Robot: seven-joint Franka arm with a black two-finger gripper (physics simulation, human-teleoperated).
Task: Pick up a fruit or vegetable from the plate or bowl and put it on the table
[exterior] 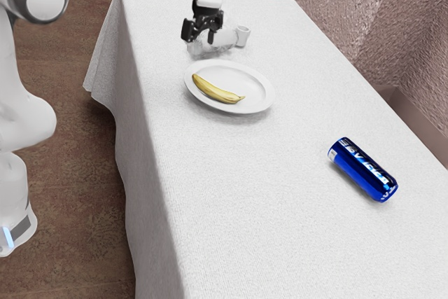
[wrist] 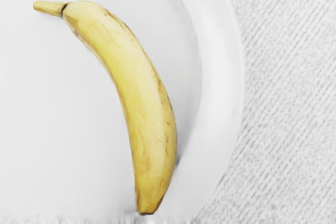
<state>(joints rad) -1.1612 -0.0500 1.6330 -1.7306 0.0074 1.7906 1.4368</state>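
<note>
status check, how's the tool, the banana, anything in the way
Tool open, empty, raised above the table. Banana lying on plate, not yet picked. Nothing on top of banana; blue can lies off the plate.

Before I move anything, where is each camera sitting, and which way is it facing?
Exterior view: at the arm's side, looking down along the cloth-covered table, with the plate, banana and blue can in sight; my arm stands at the exterior view's left, and my open gripper hangs near the top.
Wrist view: on my hand, looking down at the banana and part of the plate.
Shared: the banana, the plate and some of the tablecloth.
</note>
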